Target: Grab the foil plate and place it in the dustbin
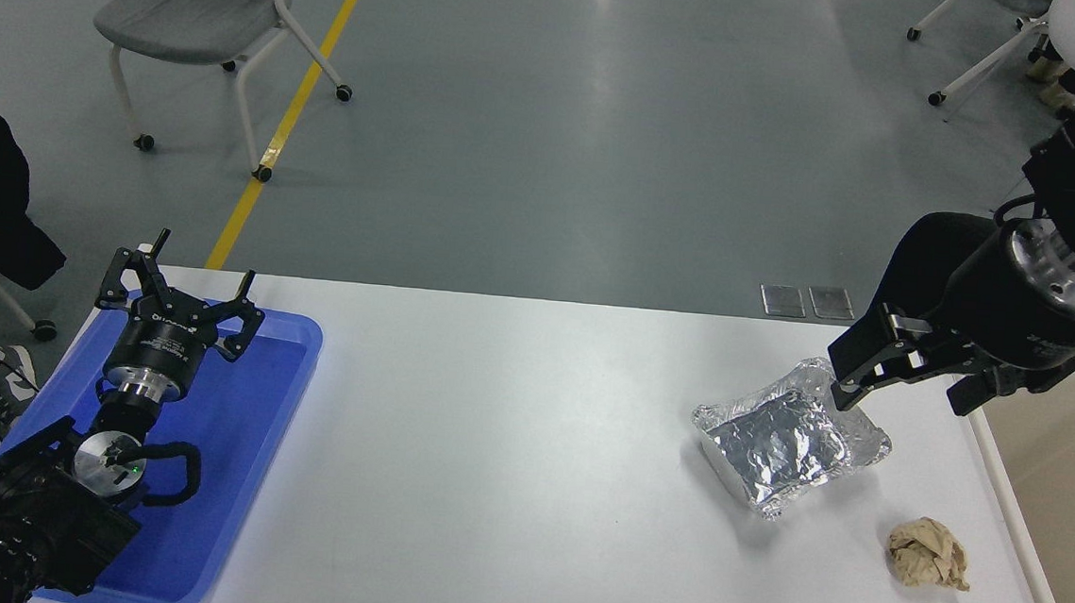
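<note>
White surface: foil plate lies right of centre, near the dustbin. Right gripper, jaws spread, hangs over its far rim. Left gripper, jaws open and empty, over blue tray.

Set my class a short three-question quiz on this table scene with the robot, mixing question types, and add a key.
1. True or false: the foil plate already lies inside the dustbin.
2. Which item lies nearest the foil plate? A) blue tray B) paper ball C) chair
3. Fill in: the left gripper hangs over the ____ tray.

Key: 1 false, it lies on the table, with the right gripper at its far edge; 2 B; 3 blue.
</note>
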You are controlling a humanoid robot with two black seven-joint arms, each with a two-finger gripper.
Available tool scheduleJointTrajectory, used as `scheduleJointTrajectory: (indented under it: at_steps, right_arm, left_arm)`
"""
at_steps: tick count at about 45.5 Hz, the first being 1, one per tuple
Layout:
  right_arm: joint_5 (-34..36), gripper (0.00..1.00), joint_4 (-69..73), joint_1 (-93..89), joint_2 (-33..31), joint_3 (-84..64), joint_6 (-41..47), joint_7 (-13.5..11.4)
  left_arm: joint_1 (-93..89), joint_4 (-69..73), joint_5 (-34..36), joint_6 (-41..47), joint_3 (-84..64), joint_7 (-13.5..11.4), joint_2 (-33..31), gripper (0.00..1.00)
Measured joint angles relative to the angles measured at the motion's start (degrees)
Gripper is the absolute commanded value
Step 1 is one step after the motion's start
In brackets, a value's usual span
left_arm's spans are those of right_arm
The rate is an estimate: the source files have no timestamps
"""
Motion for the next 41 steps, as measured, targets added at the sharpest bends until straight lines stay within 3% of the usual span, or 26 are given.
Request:
scheduleJointTrajectory:
  at_steps: [41]
  right_arm:
    - [-3.3, 1.00, -1.9, -4.5, -1.3, 1.6, -1.1, 0.1]
  left_arm:
    - [0.0, 0.0, 0.0, 0.0, 0.0, 0.1, -0.1, 1.00]
